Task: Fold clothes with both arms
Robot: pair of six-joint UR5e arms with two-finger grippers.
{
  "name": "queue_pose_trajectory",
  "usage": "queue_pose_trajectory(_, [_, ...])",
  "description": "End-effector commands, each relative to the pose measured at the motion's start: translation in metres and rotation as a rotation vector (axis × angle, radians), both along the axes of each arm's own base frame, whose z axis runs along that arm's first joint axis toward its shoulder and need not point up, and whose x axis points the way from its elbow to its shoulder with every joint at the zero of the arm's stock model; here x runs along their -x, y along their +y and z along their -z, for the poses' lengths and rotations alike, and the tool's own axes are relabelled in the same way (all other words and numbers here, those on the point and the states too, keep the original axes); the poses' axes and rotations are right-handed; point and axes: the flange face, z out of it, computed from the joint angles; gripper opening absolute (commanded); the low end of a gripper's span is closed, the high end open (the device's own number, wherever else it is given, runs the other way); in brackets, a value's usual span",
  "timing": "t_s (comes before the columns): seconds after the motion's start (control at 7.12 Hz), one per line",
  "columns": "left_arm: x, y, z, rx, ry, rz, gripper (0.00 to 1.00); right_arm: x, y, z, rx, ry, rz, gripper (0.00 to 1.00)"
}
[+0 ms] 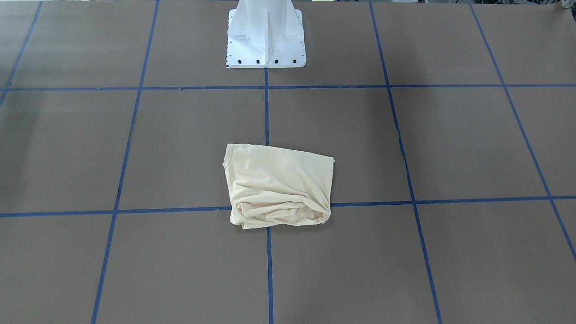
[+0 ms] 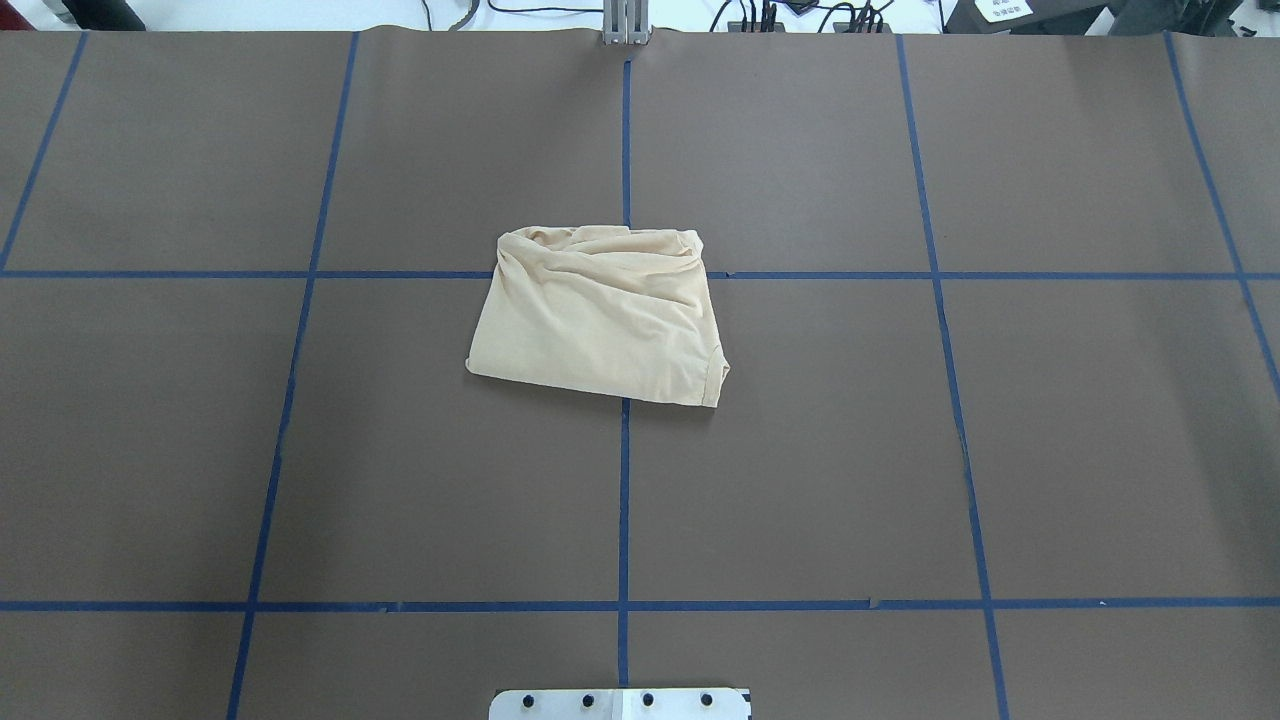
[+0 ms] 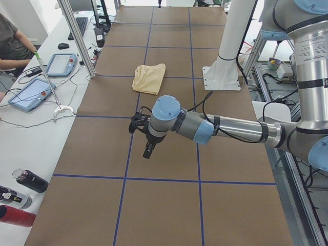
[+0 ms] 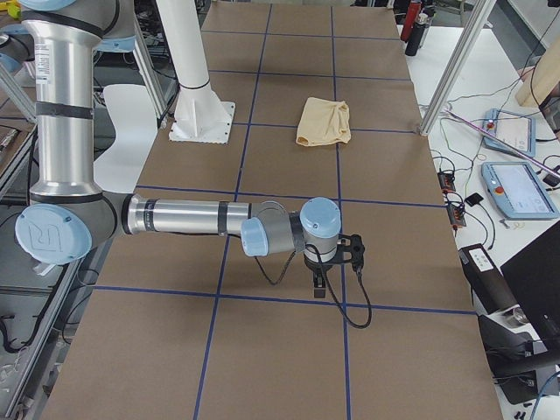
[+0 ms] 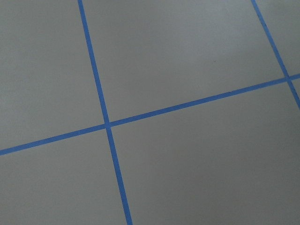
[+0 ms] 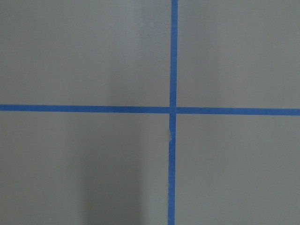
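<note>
Overhead exterior centre: we see the folded, rumpled pale cream-yellow thin shirt (image 2: 600, 315) on the brown paper-covered counter (image 2: 900, 450). Our left hand (image 3: 147, 151) and right hand (image 4: 319, 287) hang well apart from it, probably parked clear; their opening we cannot tell.

Left hand (image 3: 148, 152) and right hand (image 4: 320, 286) each hover, pointing downward.

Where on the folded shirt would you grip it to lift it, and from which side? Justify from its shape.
Probably the two corners of the shirt along its smooth, straight edge nearest the base, coming from the base's side. That edge lies flat, while the far edge is bunched and wrinkled, so a pinch there might catch only some layers.
</note>
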Motion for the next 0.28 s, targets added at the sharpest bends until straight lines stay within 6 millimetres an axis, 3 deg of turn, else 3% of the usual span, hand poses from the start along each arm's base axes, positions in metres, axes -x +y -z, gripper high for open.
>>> queue_pose_trajectory(0.0, [-0.0001, -0.0005, -0.0004, -0.001, 0.000, 0.000, 1.00, 0.0003, 0.0033, -0.0019, 0.004, -0.007, 0.002, 1.00])
queue_pose_trajectory(0.14, [-0.0005, -0.0011, 0.0023, -0.006, -0.002, 0.001, 1.00, 0.0002, 0.0033, -0.0022, 0.005, -0.006, 0.002, 1.00])
